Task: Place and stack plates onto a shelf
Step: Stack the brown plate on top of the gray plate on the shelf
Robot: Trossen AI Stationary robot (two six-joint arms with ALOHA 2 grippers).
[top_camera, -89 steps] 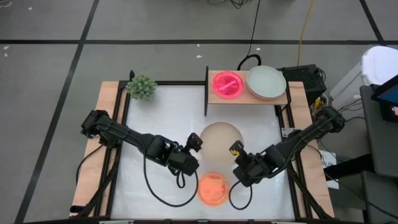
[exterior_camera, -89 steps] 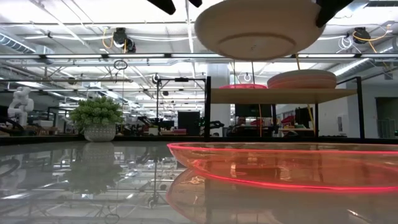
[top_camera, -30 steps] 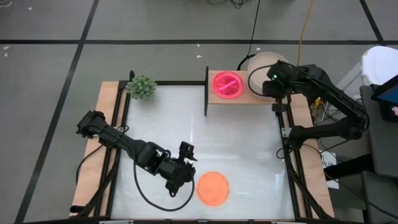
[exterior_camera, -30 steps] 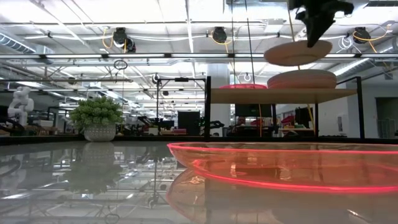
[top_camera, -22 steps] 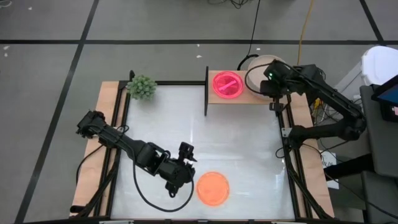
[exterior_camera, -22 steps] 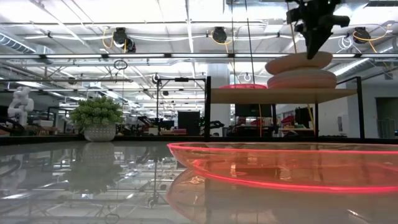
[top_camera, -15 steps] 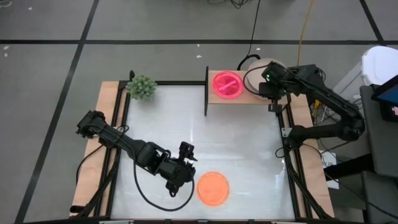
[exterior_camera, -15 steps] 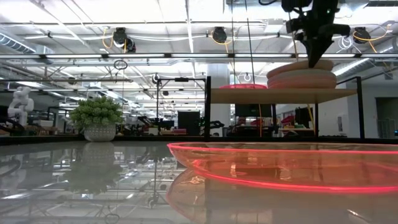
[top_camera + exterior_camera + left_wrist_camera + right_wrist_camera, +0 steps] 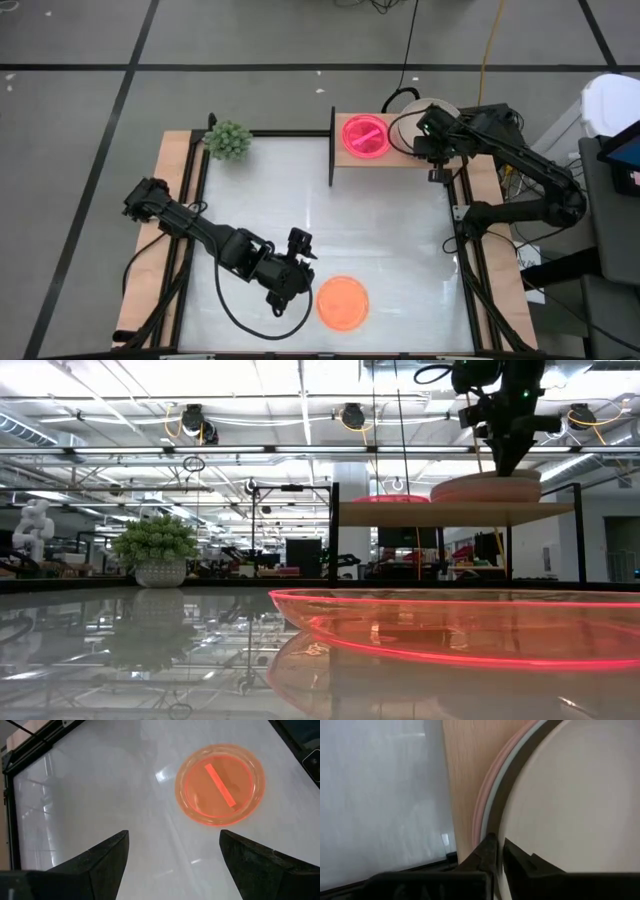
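My right claw (image 9: 496, 849) pinches the rim of the large round beige plate (image 9: 570, 800), lowering it onto the stack on the light-wood shelf (image 9: 405, 158). My left claw (image 9: 172, 852) waits spread above the round orange plate (image 9: 342, 303) on the white desk (image 9: 400, 240).

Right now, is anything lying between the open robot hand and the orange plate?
No. In the left wrist view, only bare white table lies between the left hand and the orange plate.

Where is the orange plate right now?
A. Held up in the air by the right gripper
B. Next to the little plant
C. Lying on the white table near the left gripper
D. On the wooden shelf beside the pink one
C: the orange plate lies flat on the table, just beside the open left gripper.
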